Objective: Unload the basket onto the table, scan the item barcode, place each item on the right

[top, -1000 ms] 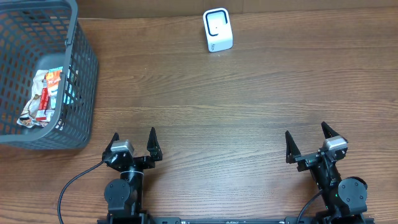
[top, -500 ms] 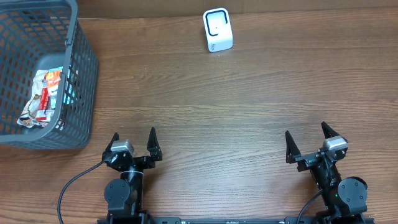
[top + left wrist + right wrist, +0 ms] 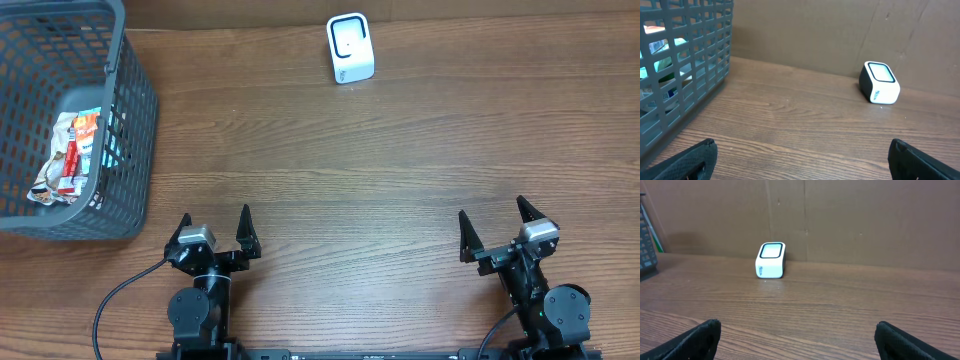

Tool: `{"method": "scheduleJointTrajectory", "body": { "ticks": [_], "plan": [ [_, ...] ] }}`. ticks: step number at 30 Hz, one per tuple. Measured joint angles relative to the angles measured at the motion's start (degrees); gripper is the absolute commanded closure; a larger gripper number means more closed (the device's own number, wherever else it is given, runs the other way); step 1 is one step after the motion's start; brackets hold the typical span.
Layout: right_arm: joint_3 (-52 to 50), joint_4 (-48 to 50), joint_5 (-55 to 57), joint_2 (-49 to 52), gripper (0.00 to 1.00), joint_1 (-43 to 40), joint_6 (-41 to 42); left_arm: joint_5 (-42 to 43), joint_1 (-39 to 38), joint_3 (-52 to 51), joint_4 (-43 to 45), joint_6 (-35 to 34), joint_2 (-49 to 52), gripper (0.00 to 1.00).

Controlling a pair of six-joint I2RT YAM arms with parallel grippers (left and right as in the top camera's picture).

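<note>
Overhead and wrist views of the table (image 3: 380,160), read from the near edge outward, with positions given relative to the scanner (image 3: 350,48).

The left gripper (image 3: 214,222) sits well on the near side of the scanner and to its left. Its jaws are spread wide with nothing between them. The right gripper (image 3: 492,215) sits equally far on the near side and to the scanner's right, also fully spread and empty. A black cable (image 3: 115,300) curves out from the left gripper.

The grey mesh basket (image 3: 140,110) stands well left of the scanner and slightly nearer than it. The packets (image 3: 70,155) lie heaped on the basket floor: red-and-white wrappers beside a teal one. Neither gripper touches them.

The scanner itself, a small white block with a dark-rimmed window, stands upright at the far edge of the table, against the brown backboard (image 3: 840,215).
</note>
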Motion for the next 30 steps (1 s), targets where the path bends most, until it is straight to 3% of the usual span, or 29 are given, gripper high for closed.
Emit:
{"method": "scheduleJointTrajectory", "body": {
  "ticks": [20,24,30],
  "plan": [
    [0.0,0.0,0.0,0.0,0.0,0.0,0.0,0.8,0.0,0.1,0.4,0.0,0.0,0.0],
    [0.0,0.0,0.0,0.0,0.0,0.0,0.0,2.4,0.0,3.8,-6.2,0.0,0.0,0.0],
    [0.0,0.0,0.0,0.0,0.0,0.0,0.0,5.8,0.0,19.6,-22.0,-0.2,0.2,0.0]
  ]
}}
